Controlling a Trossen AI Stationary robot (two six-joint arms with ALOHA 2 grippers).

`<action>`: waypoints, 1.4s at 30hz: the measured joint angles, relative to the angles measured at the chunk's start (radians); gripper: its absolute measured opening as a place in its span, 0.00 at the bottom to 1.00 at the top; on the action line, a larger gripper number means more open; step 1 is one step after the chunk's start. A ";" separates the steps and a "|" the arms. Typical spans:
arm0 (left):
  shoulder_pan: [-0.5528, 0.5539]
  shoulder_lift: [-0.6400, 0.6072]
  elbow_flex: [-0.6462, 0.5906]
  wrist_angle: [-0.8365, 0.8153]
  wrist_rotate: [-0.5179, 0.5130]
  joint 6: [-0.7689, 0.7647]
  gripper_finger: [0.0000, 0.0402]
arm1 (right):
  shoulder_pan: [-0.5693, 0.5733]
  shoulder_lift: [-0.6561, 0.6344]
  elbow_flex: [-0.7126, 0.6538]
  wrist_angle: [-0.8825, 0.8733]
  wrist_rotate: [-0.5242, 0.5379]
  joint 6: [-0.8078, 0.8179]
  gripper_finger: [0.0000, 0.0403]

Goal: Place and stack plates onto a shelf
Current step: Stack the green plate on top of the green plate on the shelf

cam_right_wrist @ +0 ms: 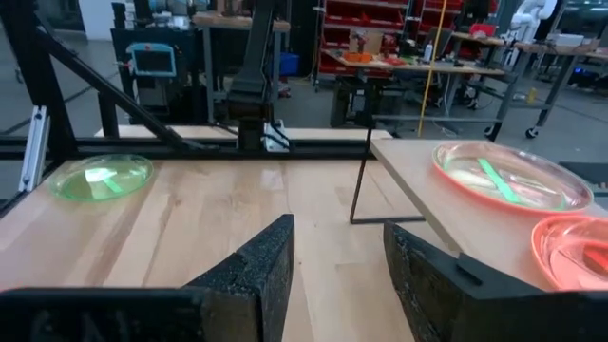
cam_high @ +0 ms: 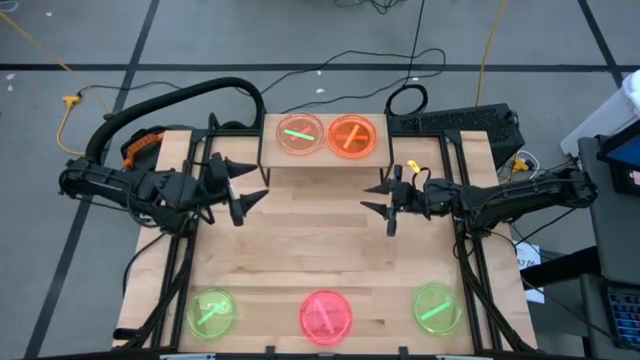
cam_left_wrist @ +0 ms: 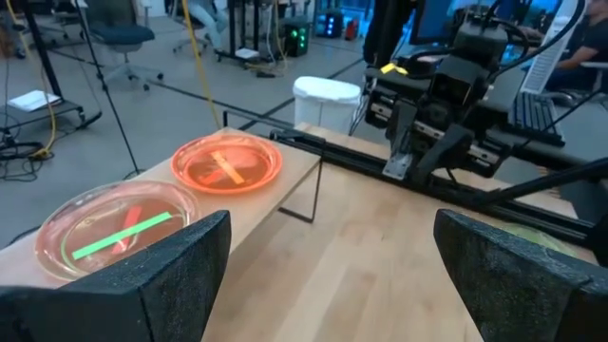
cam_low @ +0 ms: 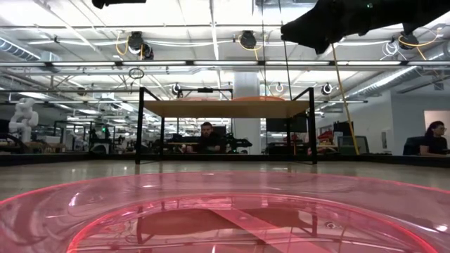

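The shelf [cam_high: 325,162] stands at the table's far edge. On it lie two plates or stacks: a pinkish one with a green streak [cam_high: 300,135] and an orange one [cam_high: 352,136]. Along the near edge the table carries a green plate [cam_high: 211,313], a pink plate [cam_high: 326,315] and a second green plate [cam_high: 437,306]. My left gripper [cam_high: 258,183] hovers open at the shelf's left near corner. My right gripper [cam_high: 372,197] hovers open by the shelf's right near corner. Both hold nothing.
The bare wooden tabletop [cam_high: 320,245] lies between the grippers and the three near plates. Black frame rails [cam_high: 180,260] run along both table sides. In the low view the pink plate [cam_low: 225,218] fills the foreground, with the shelf [cam_low: 225,109] behind it and people seated in the room beyond.
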 joint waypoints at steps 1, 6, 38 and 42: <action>0.000 0.000 0.000 0.005 0.000 0.000 0.93 | 0.000 0.000 0.000 0.003 0.000 0.000 0.37; 0.000 0.000 0.000 0.034 0.000 -0.001 0.93 | 0.000 0.000 0.000 0.007 0.000 0.000 0.37; -0.014 0.079 0.000 0.016 0.143 -0.057 0.93 | 0.000 0.000 0.000 0.008 -0.001 0.007 0.37; -0.013 0.101 0.000 0.017 0.144 -0.048 0.93 | 0.000 0.000 0.000 0.007 -0.001 0.011 0.37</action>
